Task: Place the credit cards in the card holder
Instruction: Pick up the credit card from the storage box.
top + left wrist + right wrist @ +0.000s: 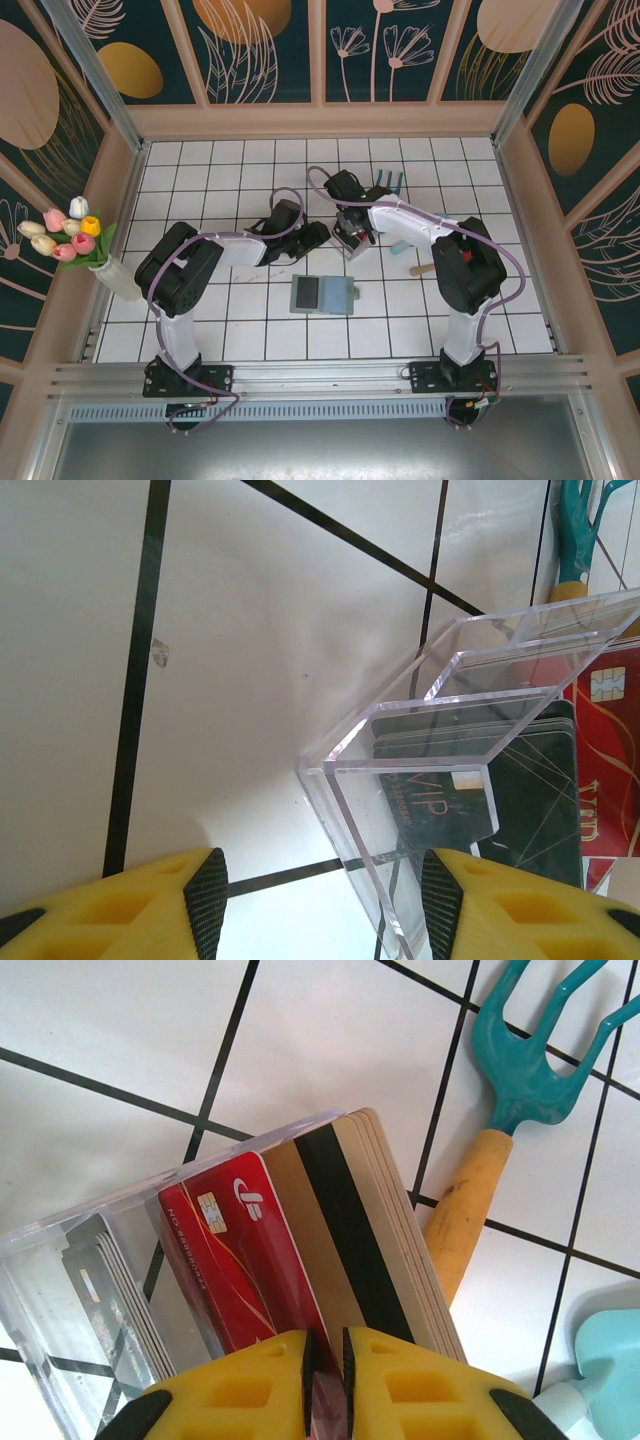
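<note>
The card holder [322, 296] lies open and flat on the tiles in front of both arms. Behind it stands a clear tray [70, 1250] of credit cards. In the right wrist view my right gripper [325, 1380] is shut on the near edge of a red credit card [235, 1250], which leans against a tan stack with a black stripe [365, 1240]. Dark cards [525, 790] stand in the tray's other part. My left gripper [318, 890] is open, its pads either side of the tray's corner [345, 770], the left pad touching nothing.
A teal hand fork with a wooden handle [500, 1110] lies just right of the tray, with a pale blue tool [610, 1370] nearer. A wooden stick [425, 266] lies by the right arm. A vase of tulips [75, 240] stands at the left wall.
</note>
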You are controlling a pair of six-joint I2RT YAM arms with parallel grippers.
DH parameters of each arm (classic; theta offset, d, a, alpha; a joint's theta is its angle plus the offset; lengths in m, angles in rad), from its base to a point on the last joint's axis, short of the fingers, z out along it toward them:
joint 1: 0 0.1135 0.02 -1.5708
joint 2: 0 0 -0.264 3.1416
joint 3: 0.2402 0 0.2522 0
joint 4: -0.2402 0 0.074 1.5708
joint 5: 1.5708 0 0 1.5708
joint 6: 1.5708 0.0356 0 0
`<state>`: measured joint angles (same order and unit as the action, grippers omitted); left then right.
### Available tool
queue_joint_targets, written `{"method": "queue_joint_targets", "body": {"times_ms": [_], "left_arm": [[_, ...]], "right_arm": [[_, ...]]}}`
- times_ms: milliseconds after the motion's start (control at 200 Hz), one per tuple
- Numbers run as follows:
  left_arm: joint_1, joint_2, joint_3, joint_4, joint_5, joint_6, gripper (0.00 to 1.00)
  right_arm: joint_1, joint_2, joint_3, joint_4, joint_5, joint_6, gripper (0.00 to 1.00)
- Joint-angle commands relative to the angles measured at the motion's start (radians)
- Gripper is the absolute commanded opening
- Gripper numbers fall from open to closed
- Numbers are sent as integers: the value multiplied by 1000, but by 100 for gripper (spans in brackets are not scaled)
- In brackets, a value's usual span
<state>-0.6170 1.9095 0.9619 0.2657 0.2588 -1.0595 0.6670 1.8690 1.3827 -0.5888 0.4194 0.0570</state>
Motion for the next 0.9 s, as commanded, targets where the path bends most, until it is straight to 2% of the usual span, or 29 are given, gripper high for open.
{"method": "queue_joint_targets", "body": {"times_ms": [0,320,621,776,896], "left_arm": [[6,49,4,-42,-6,24,57],[6,36,5,-43,-3,28,56],[6,13,4,-46,1,39,57],[6,-55,-26,-11,4,42,57],[7,-146,-67,5,-3,47,58]], "right_arm": [[6,-33,27,-40,34,-15,17],[11,-101,42,-63,-77,16,10],[3,-135,28,-61,-118,54,6],[-25,-201,12,-40,-246,107,0],[-56,-324,-65,39,-425,182,0]]}}
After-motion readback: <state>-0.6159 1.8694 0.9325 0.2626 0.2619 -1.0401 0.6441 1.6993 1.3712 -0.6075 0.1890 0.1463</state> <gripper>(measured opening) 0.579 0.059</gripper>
